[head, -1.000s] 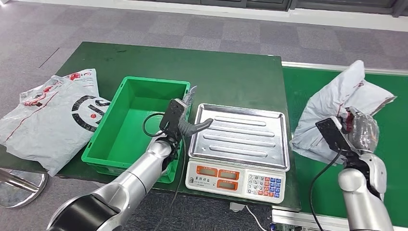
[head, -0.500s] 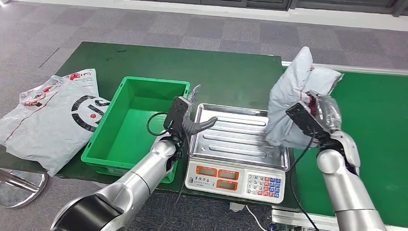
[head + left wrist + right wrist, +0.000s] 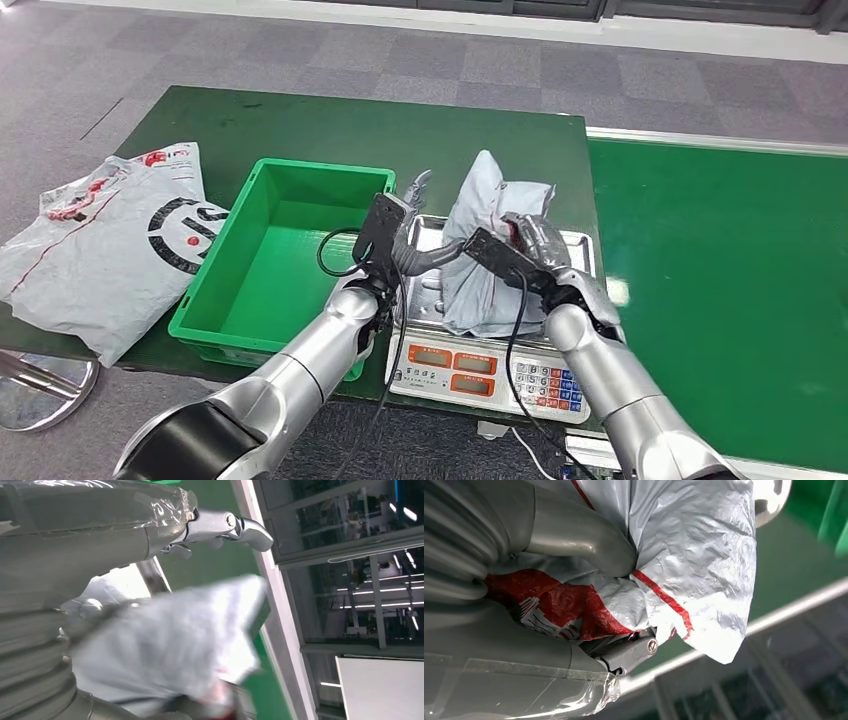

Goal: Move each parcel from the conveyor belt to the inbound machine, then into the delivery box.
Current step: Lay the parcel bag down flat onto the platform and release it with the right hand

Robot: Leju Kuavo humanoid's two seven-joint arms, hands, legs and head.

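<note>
Head view: the parcel (image 3: 490, 240), gripped in the right hand (image 3: 535, 245), has been carried from the belt (image 3: 720, 290) over the scale (image 3: 500, 330), beside the spread-fingered left hand (image 3: 415, 245); weighing is judged imminent.

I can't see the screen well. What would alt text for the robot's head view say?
The robot's right hand holds a crumpled grey plastic parcel over the steel tray of a white electronic scale, while its left hand hovers beside it. On the dark green table sit an empty green plastic crate and another grey printed mailer bag.
</note>
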